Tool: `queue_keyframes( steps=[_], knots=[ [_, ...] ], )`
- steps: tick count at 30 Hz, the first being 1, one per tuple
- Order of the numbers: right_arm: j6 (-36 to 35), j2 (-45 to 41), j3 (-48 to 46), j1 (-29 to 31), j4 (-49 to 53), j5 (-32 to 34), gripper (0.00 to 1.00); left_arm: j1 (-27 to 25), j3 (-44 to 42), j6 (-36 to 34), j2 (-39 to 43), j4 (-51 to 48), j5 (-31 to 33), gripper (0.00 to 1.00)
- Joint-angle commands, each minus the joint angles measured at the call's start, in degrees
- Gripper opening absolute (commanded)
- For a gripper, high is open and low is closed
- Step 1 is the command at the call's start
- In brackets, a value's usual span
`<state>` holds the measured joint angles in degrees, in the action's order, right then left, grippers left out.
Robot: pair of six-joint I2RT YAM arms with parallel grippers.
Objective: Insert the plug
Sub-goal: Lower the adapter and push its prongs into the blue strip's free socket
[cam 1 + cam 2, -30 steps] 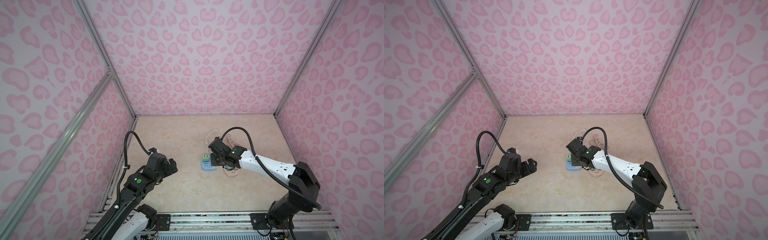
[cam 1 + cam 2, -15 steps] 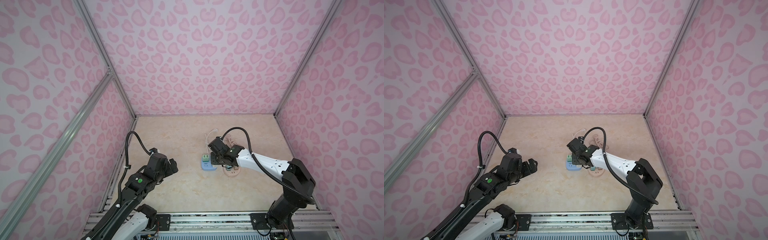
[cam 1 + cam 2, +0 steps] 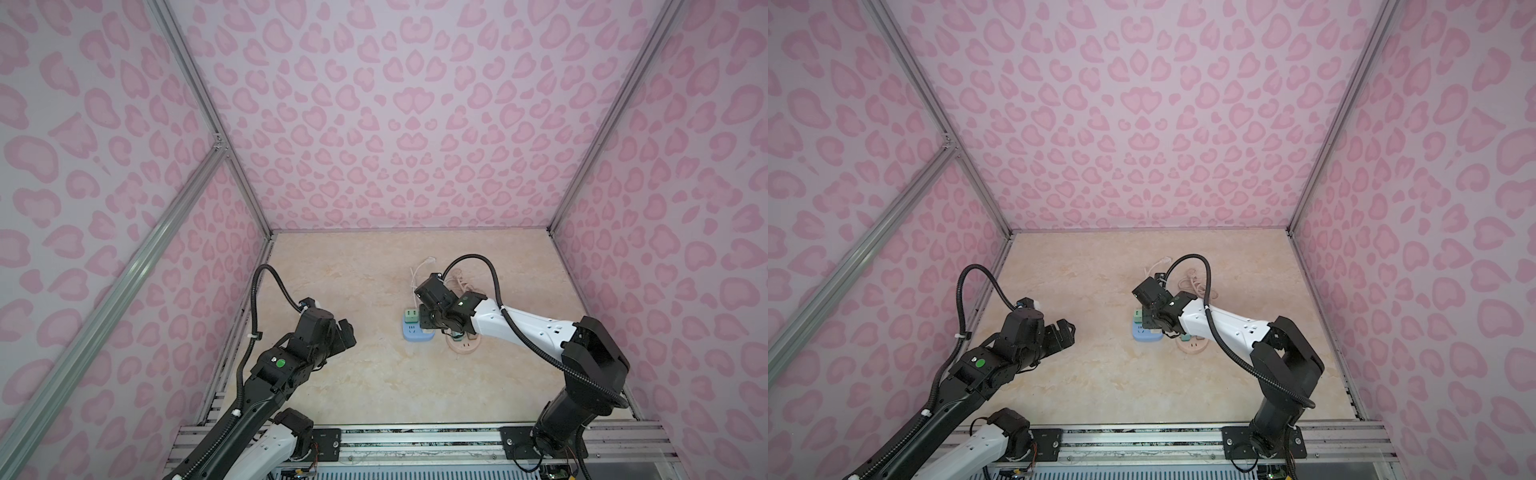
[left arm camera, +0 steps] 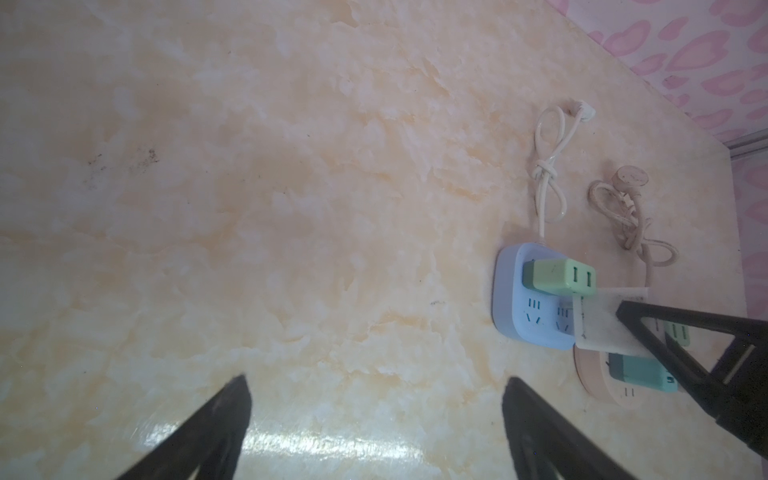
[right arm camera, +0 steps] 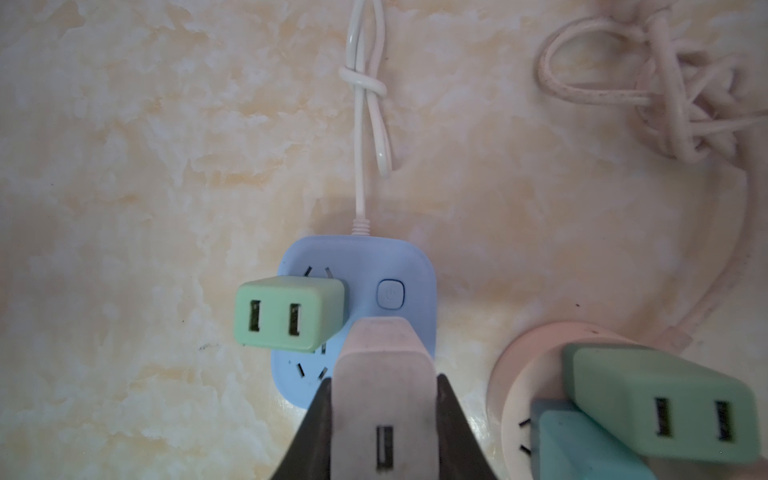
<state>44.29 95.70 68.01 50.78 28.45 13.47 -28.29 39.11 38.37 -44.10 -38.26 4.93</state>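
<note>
The pale pinkish-white rectangular plug [image 5: 384, 395] is pinched at its sides between the closed-in jaws of the right gripper [image 5: 384, 378]. It hangs over the light blue, rounded-square plastic power strip [image 5: 411, 266], at the free outlet next to the strip's power button [image 5: 390, 294]. A mint-green two-port charger block [image 5: 286, 313] fills the neighbouring outlet, close alongside the held plug. The plug body hides the prongs in the right wrist view; in the left wrist view the plug [image 4: 598, 324] is still held above the strip's face. The step in hand appears to be final alignment and press-in. The next move would call for prongs square to the slots and a straight push down, without nudging the green block or sliding the loose strip. Just beside the blue strip lies a round pale-pink power strip [image 5: 536, 361] carrying a second mint-green charger [image 5: 660, 399] and a teal charger [image 5: 582, 444]. A knotted white cord [image 5: 365, 83] leads from the blue strip, and a bundled pink cord [image 5: 665, 95] lies near the round one. The left gripper [image 3: 343, 332] hovers well apart, its fingers spread wide and holding nothing. Everything rests on a glossy beige marbled tabletop [image 3: 374, 374], enclosed by walls of pink heart-spotted print [image 3: 395, 124] on aluminium framing [image 3: 220, 143].
</note>
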Motion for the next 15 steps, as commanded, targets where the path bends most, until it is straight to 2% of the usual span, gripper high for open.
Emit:
queue_keyframes(
  steps=[1, 15],
  knots=[
    [0.2, -0.6, -0.5, 0.3, 3.0, 0.4, 0.00, 0.0, -0.4, -0.3, 0.7, 0.2, 0.7, 0.96],
    [0.1, 0.2, -0.7, 0.1, 2.3, 0.7, 0.00, 0.0, -0.9, -0.3, 0.8, 0.3, 0.6, 0.97]
  ],
)
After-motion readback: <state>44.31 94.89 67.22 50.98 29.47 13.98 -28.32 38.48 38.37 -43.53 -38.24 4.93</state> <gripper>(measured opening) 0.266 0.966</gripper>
